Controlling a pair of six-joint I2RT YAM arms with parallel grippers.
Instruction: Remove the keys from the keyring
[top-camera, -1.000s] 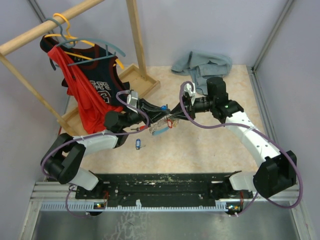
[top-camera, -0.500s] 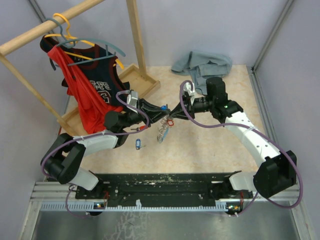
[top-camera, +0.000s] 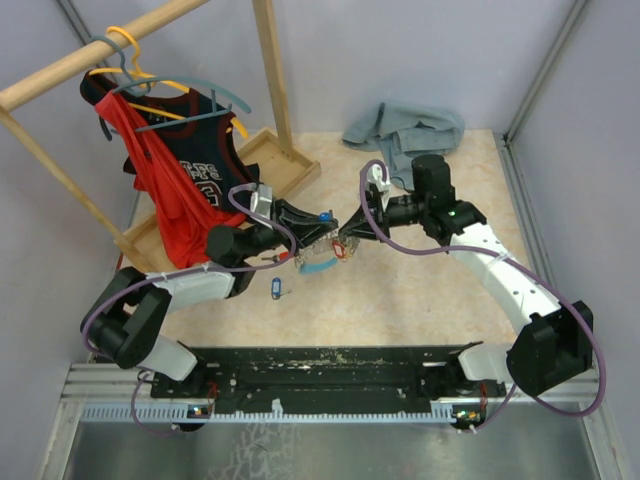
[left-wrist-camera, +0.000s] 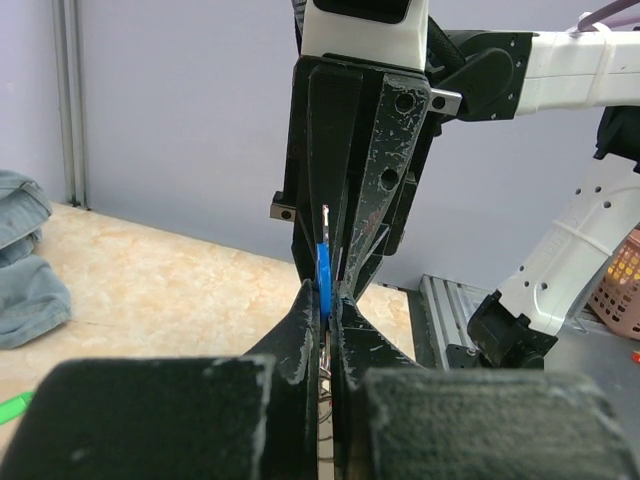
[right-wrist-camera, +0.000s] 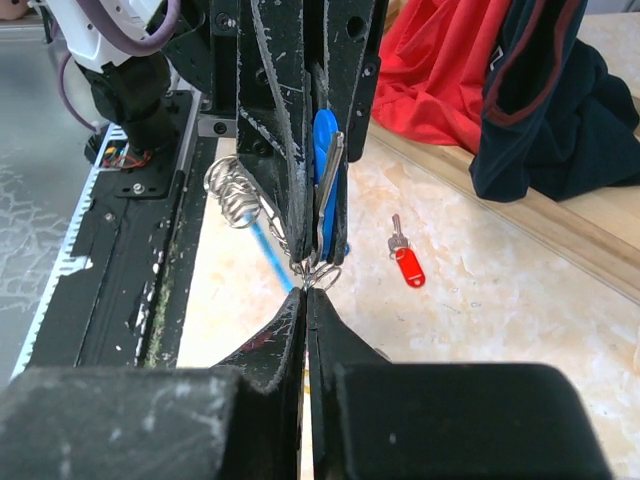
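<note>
The keyring (right-wrist-camera: 322, 274), a thin silvery loop with more rings and a light blue strip (right-wrist-camera: 265, 250) hanging off it, is stretched between my two grippers above the table's middle (top-camera: 328, 250). My left gripper (top-camera: 316, 240) is shut on a blue-tagged key (left-wrist-camera: 323, 278) (right-wrist-camera: 325, 150), whose blade sticks out past the fingertips. My right gripper (right-wrist-camera: 305, 292) faces it tip to tip and is shut, pinching the keyring's wire at its very tips (top-camera: 345, 243). The other keys hang below the right gripper's fingertips.
A red-tagged key (right-wrist-camera: 405, 262) and a blue-tagged key (top-camera: 277, 288) lie loose on the table near the left arm. A wooden clothes rack (top-camera: 270, 80) with red and dark jerseys (top-camera: 175, 190) stands at the back left. A grey cloth (top-camera: 405, 132) lies at the back.
The right gripper has closed onto the keyring. The bunch, which dangled from the left gripper half a second ago, is drawn up between the two grippers. The left gripper has stayed shut.
</note>
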